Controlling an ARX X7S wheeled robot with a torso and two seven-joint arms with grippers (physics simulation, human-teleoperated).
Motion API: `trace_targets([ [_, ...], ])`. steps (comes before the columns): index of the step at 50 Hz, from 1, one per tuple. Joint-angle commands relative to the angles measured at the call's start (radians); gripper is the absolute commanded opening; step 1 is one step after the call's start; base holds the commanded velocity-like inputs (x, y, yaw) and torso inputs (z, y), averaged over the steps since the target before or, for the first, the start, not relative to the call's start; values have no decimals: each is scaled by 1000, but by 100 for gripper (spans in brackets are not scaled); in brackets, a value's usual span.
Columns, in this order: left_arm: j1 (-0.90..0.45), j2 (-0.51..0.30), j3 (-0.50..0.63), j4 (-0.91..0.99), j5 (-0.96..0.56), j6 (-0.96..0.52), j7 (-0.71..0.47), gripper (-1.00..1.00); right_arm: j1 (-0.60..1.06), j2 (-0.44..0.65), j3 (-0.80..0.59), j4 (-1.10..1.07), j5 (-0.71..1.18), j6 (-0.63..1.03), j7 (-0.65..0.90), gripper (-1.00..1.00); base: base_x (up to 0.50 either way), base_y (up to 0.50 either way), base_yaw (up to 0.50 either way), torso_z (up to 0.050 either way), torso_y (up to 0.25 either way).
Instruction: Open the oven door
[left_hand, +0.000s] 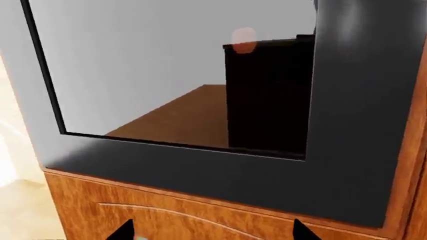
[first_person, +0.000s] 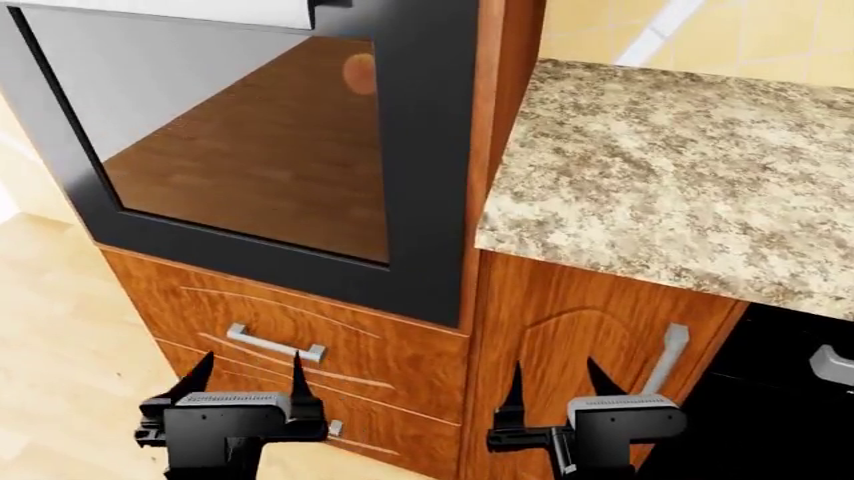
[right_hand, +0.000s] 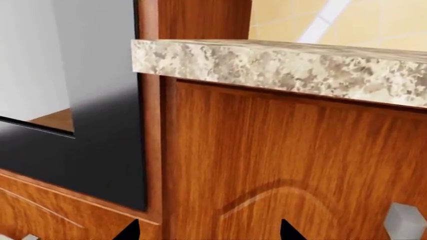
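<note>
The oven door (first_person: 427, 150), a large flat panel with a wide matte black frame around a glossy glass window, fills the upper left of the head view and sits flush in its orange-brown wooden housing; it looks closed, and the window mirrors a wooden floor. Its grey bar handle (first_person: 200, 10) shows only as a pale strip along the top edge of that view, partly cut off. To the right runs the speckled beige stone countertop (first_person: 667, 170), with an orange-brown cabinet door (first_person: 574, 330) beneath it; below the oven lies a wooden drawer front (first_person: 267, 320) with a small silver pull (first_person: 274, 345).

Both arms hang low, well below the handle; the left gripper (first_person: 247, 372) stands in front of the drawer with its two black fingers spread apart and nothing between them; the right gripper (first_person: 554, 378) is likewise parted and empty, in front of the cabinet door.

The step in hand, as I judge it, is the reach — one arm must rise to the bar at the top of the door. To do it well, I would lift the left arm clear of the glass, keep the fingers wide until they straddle the bar, close firmly near its middle, then pull out and down along the door's arc — assuming it hinges at the bottom, which I cannot confirm from here.
</note>
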Motion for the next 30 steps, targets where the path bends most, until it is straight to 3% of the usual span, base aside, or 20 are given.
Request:
trace_targets([
  [1,53,-299,-136,386,293,-229,-137,100,3,11,-12,-4,16,11,-7,100,0,0,0,0,0],
  [3,-53,-405,-124,436,506,-293,-166,100,3,13,-16,-3,16,9,-9,100,0,0,0,0,0],
  [6,-256,-550,10,384,815,-284,-145,100,3,15,-18,-2,17,4,-9,100,0,0,0,0,0],
  [10,-502,-617,169,258,1021,-180,-90,100,4,16,-20,0,18,-1,-6,100,0,0,0,0,0],
  [15,-694,-618,275,137,1087,-56,-53,100,5,18,-22,5,22,0,-3,100,0,0,0,0,0],
  [20,-805,-598,332,57,1101,18,-31,100,5,19,-25,2,26,7,-1,100,0,0,0,0,0],
  [30,-881,-556,377,-2,1101,66,-13,100,3,25,-29,-9,29,13,9,100,0,0,0,0,0],
])
